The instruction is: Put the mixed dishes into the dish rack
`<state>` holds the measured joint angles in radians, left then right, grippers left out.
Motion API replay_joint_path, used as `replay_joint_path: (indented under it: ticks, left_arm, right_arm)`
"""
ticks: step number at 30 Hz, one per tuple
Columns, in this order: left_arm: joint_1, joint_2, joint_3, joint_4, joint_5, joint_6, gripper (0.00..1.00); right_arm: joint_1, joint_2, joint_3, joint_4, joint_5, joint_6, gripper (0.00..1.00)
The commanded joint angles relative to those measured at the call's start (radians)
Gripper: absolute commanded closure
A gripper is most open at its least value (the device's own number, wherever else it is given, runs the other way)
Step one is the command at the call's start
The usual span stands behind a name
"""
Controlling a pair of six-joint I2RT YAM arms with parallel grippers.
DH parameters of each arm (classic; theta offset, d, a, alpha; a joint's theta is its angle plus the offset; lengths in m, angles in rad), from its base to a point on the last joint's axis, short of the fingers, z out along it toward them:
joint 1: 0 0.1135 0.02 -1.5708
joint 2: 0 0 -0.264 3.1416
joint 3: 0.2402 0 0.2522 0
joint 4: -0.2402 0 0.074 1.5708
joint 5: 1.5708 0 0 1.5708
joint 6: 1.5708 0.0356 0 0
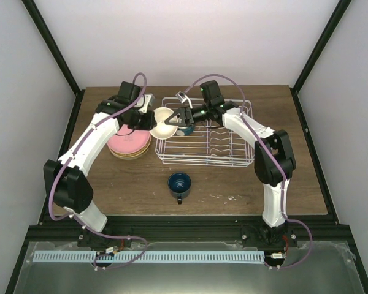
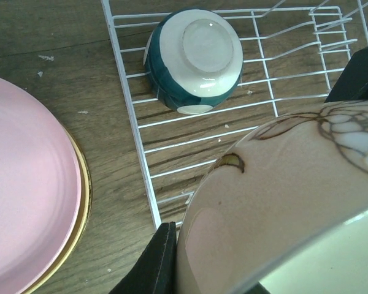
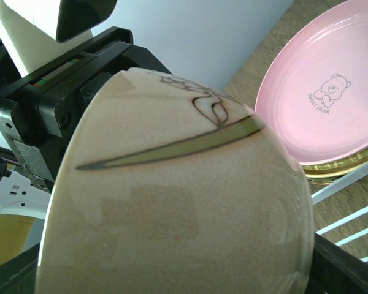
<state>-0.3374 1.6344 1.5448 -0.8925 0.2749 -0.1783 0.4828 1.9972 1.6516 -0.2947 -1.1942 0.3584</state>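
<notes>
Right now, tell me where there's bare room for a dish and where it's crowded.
Free: in the dish rack, the near-left corner before the upturned white-and-blue bowl and the near-right part by the prongs; on the table, between mug and right arm. Crowded: the rack's left edge, where the left gripper holds the cream bowl at the right gripper, beside the pink plate.

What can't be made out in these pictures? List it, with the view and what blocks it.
Right gripper: right wrist view, the cream bowl fills the frame; gripping or not, cannot tell.
Yellow plate: every view, the pink plate covers all but its rim.
Blue bowl: top view, mostly behind the right gripper; left wrist view shows only its underside.
Mug: top view only, too small for detail.
</notes>
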Motion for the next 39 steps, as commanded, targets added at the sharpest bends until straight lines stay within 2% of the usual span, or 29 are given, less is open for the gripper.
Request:
replay_joint_path:
  ticks: [1,13,16,22,32,39]
  left_arm:
    - [-0.003,0.003,0.03,0.064,0.023,0.001,1.0]
    - [0.0,0.011,-0.017,0.091,0.044,-0.001,1.0]
    - [0.0,0.012,-0.036,0.099,0.045,-0.005,0.94]
    - [0.003,-0.003,-0.06,0.098,0.032,-0.008,0.84]
    - [0.014,-0.019,-0.06,0.08,0.033,-0.008,0.66]
    - [0.051,-0.076,-0.046,0.05,0.093,0.0,0.45]
  right_arm:
    - [0.011,-0.009,0.005,0.018,-0.065,-0.018,0.2]
    - [0.011,-0.012,0.01,0.009,-0.086,-0.036,0.47]
    - [0.011,-0.012,0.011,0.006,-0.082,-0.039,0.57]
    - [0.011,-0.029,0.017,-0.027,-0.04,-0.061,0.6]
    - [0.011,-0.036,0.029,-0.082,0.033,-0.106,0.61]
    - [0.011,-0.034,0.083,-0.184,0.147,-0.166,0.64]
